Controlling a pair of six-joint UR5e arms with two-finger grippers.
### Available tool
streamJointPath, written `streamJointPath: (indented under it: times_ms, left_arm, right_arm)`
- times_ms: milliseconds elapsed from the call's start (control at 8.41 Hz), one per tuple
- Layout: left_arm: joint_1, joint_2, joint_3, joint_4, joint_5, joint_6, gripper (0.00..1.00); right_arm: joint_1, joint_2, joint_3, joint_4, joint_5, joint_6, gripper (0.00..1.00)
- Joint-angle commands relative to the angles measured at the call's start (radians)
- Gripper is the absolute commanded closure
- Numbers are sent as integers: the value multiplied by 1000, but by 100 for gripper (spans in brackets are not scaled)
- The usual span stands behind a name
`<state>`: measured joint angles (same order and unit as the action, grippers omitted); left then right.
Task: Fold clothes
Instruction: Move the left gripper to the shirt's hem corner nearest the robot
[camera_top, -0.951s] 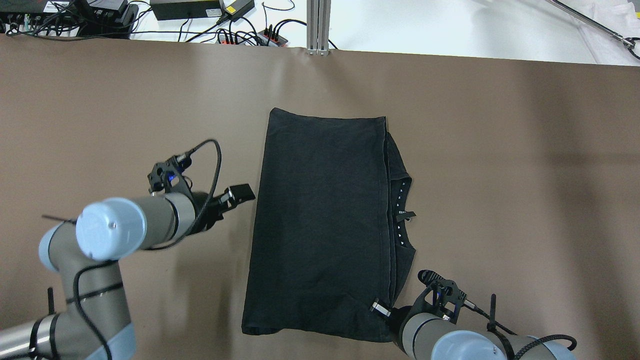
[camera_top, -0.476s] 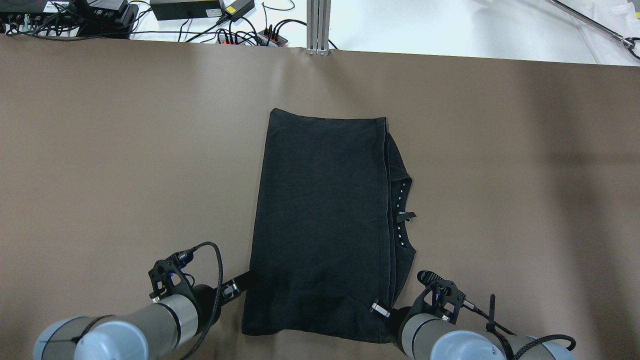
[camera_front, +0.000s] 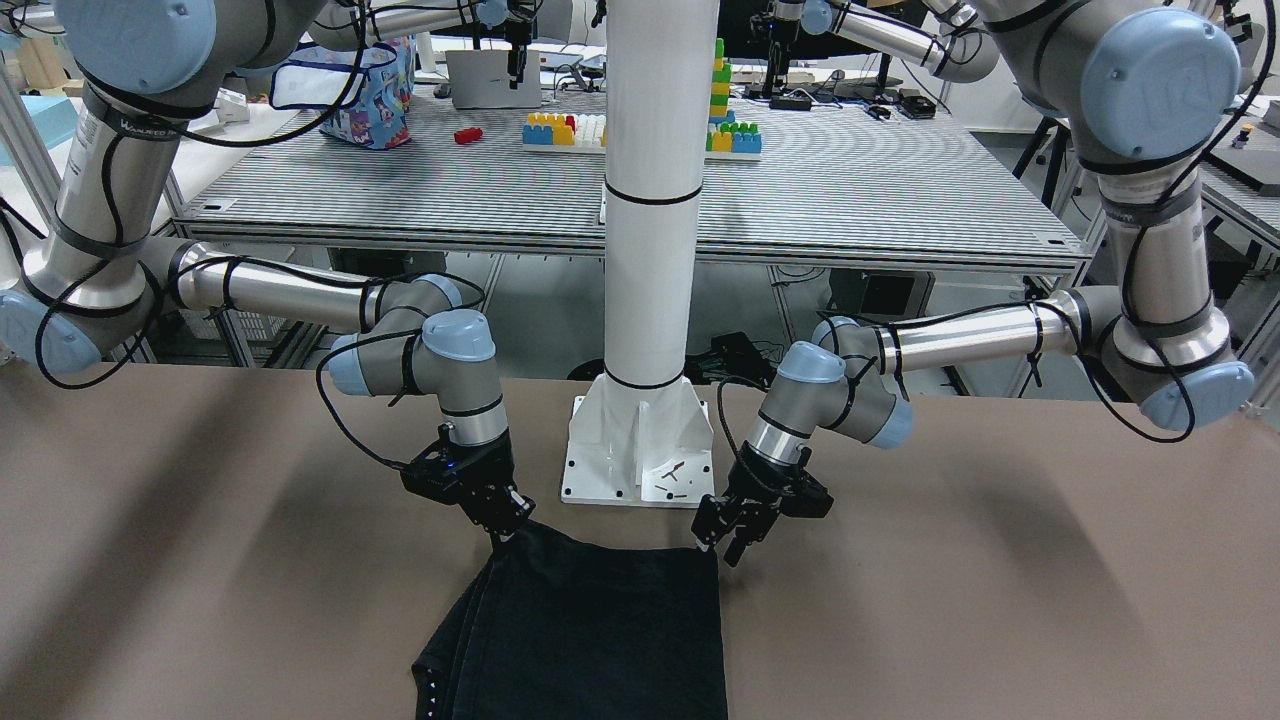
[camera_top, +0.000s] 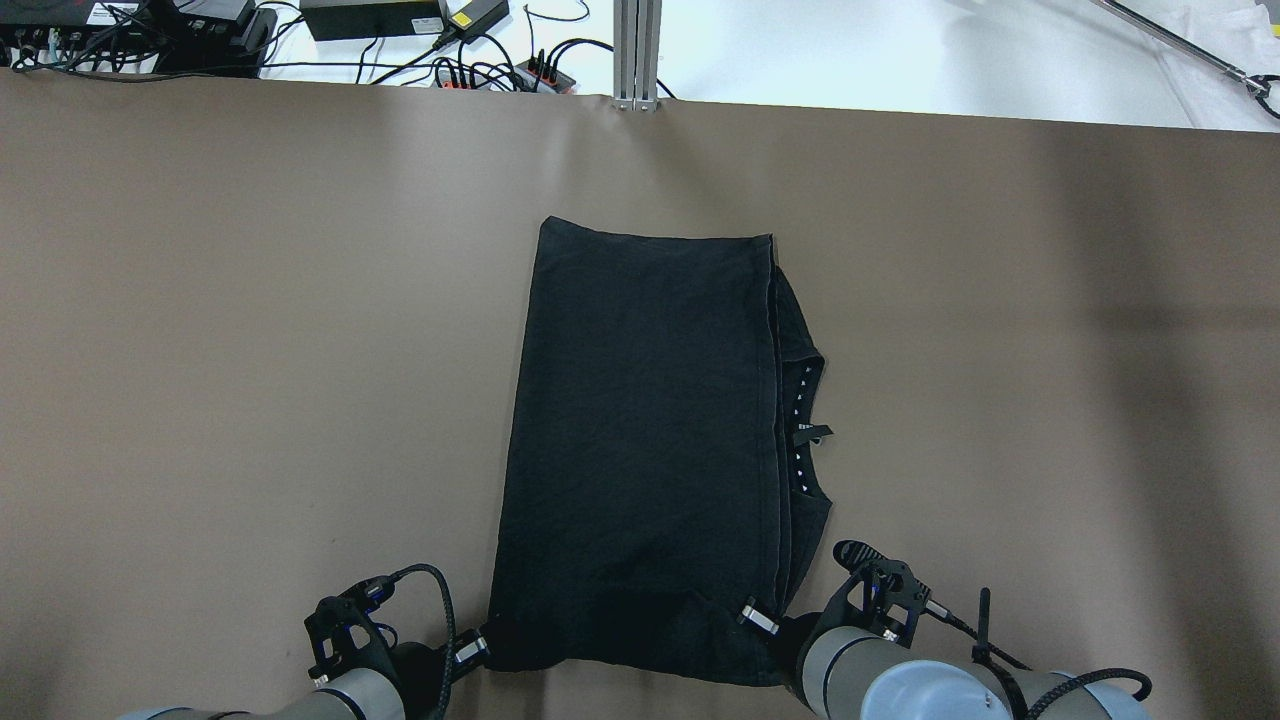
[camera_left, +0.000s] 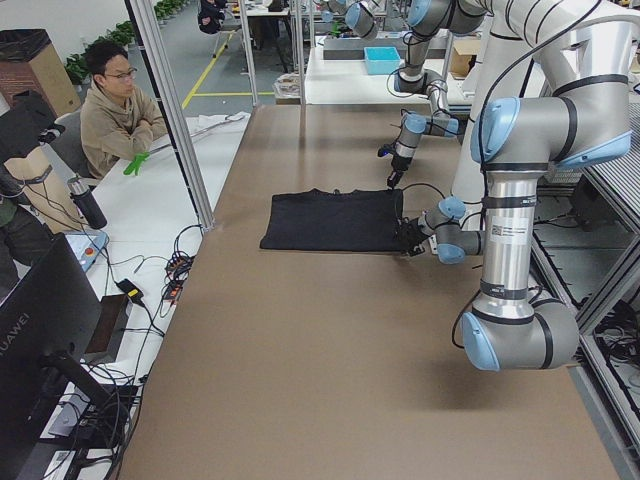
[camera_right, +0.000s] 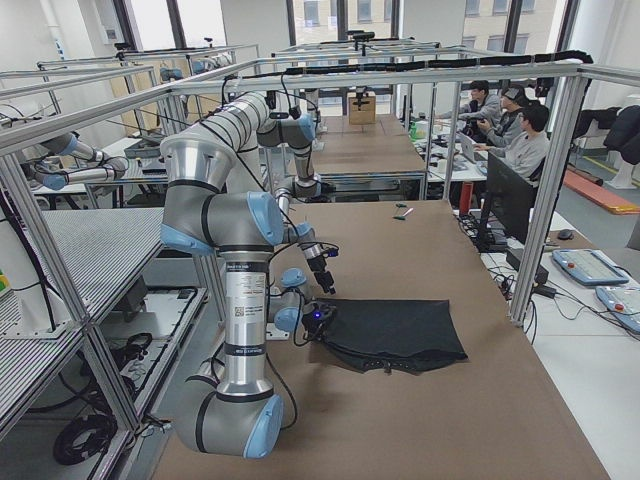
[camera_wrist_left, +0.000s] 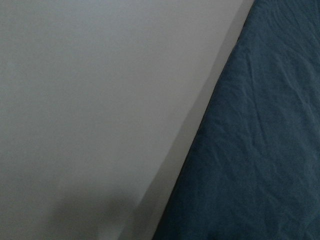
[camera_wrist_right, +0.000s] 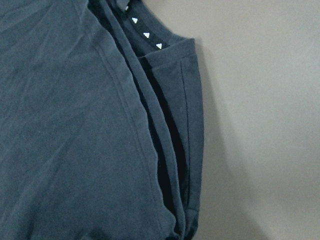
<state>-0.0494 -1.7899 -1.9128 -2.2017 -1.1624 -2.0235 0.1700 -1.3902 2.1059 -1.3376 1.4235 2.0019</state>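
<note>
Softly wrinkled black fabric garment (camera_top: 640, 450), flat, rectangular, seam-edged.

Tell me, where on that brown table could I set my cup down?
Wide bare table lies on either side of the black garment, and beyond its far edge. The near edge is crowded: left gripper and right gripper sit at the garment's corners.
</note>
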Motion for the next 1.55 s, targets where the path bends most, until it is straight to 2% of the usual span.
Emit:
streamJointPath:
  times_ms: [0, 238, 357, 476, 833, 1070, 1189, 1308, 1427]
  left_arm:
    - [34, 1, 21, 0, 21, -9, 40]
    - [36, 0, 21, 0, 21, -24, 52]
    - [36, 0, 21, 0, 21, -32, 67]
    - [36, 0, 18, 0, 21, -41, 100]
    - [30, 6, -23, -1, 9, -35, 100]
    - [26, 87, -160, 2, -46, -27, 100]
    - [25, 111, -207, 2, -51, -26, 100]
    - [-13, 98, -222, 8, -101, -18, 100]
    - [-140, 23, -212, 75, -228, 6, 100]
  right_arm:
    - [0, 0, 3, 0, 0, 0, 100]
    - [3, 0, 5, 0, 0, 0, 100]
    - [5, 0, 5, 0, 0, -2, 100]
    - [5, 0, 5, 0, 0, -2, 100]
    - [6, 2, 6, 2, 2, -2, 100]
    - [9, -4, 19, 6, 3, -6, 100]
    - [14, -9, 61, 5, 0, -6, 100]
    - [43, -3, 66, 5, 0, -6, 100]
    - [137, 20, 62, 2, 20, -8, 100]
